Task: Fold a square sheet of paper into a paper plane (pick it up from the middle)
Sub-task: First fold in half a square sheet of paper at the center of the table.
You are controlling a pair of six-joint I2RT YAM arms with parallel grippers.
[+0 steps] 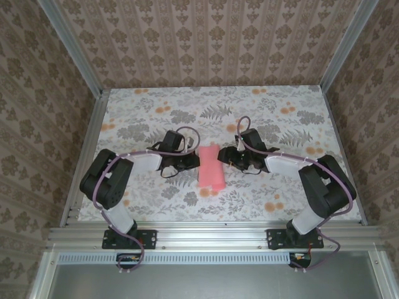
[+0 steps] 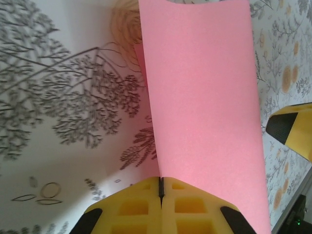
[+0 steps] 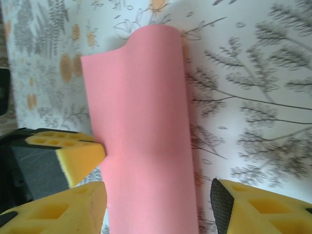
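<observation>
The flower-printed table (image 1: pixel 280 121) carries the pink paper (image 1: pixel 209 167) at its middle, between the two arms. The paper is a long, folded-over strip whose far end curls up off the surface. The left gripper (image 2: pixel 160 183) is clamped tight on the strip's left side, its yellow fingers (image 2: pixel 131 207) pressed together with the sheet caught in the seam. The right gripper (image 3: pixel 158 191) stands parted at the strip's right edge; whether either finger touches the paper I cannot tell.
</observation>
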